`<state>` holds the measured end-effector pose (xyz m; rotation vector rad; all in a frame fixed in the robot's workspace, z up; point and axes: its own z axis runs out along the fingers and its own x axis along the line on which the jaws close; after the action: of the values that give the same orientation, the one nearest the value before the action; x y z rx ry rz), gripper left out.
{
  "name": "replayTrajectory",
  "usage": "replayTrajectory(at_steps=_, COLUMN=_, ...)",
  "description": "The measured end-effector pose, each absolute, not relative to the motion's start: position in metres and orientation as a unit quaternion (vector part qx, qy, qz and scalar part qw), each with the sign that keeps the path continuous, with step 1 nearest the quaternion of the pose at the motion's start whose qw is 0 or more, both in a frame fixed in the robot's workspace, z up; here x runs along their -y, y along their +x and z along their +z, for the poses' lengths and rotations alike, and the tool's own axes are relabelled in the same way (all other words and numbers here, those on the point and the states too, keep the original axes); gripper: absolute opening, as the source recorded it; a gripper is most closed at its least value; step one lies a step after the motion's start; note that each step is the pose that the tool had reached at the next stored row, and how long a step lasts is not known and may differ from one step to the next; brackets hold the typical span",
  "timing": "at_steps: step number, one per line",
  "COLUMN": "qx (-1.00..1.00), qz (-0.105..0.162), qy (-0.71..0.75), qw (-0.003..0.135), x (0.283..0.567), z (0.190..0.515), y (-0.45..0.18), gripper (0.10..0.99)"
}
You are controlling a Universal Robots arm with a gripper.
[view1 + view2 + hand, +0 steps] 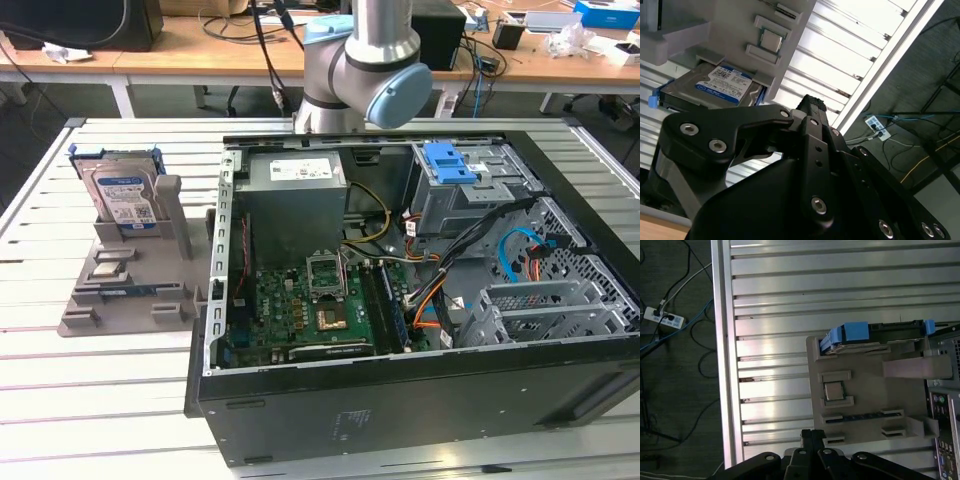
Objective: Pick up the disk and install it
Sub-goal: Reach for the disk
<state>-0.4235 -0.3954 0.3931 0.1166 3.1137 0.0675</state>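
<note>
Looking out past the gripper, I see its fingers drawn together with nothing between them, hovering off the left side of the grey holder. The disk stands on edge in the slot at the holder's taller end, ahead and to the right of the fingertips. Its long axis runs along that end wall, with the labelled face turned toward the holder's low end and the blue frame edge uppermost.
</note>
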Motion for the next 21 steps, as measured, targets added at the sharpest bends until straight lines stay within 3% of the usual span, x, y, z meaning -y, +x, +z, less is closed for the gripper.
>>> replayTrajectory(at_steps=21, qx=-0.999, qz=-0.003, qy=0.037, qw=0.005, x=0.389, z=0.389, y=-0.383, gripper=0.106)
